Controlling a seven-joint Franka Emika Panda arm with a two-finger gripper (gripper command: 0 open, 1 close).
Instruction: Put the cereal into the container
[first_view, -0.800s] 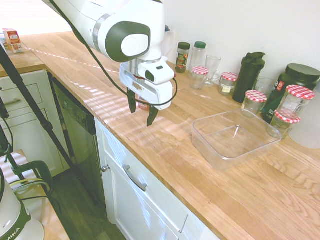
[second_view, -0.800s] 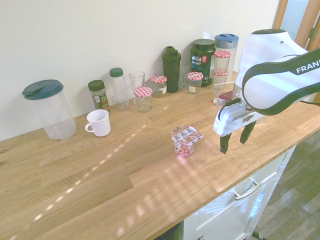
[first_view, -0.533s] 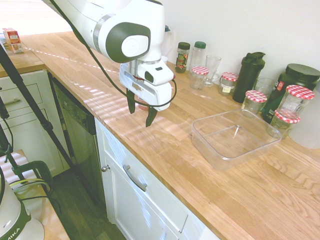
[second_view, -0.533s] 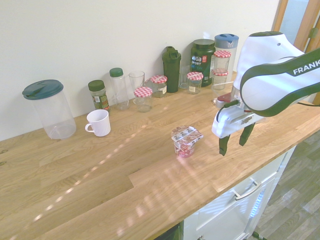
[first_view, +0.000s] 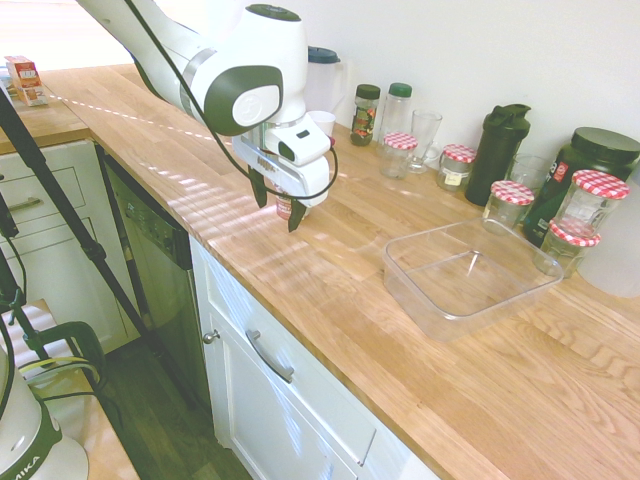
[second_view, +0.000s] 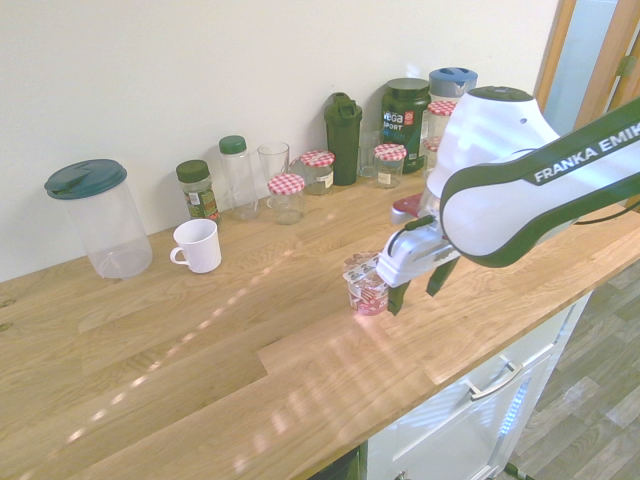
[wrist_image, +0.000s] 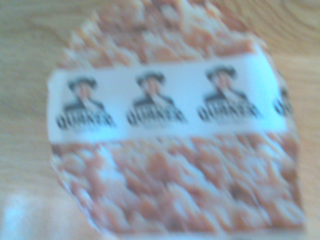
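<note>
On the wooden counter (first_view: 350, 300), the container (first_view: 470, 275) is seen well apart from the cereal (second_view: 368, 290). Beside the cup, the gripper (second_view: 418, 291) is held with jaws spread wide, nothing gripped. Light weight and thin, crushable walls are presumed; gentle pressure below the rim (the lid overhangs) is advised.

Bare wood btwn cereal cup (second_view: 367, 290) & tub (first_view: 470, 275); tub's rim (first_view: 400, 262) well away.
</note>
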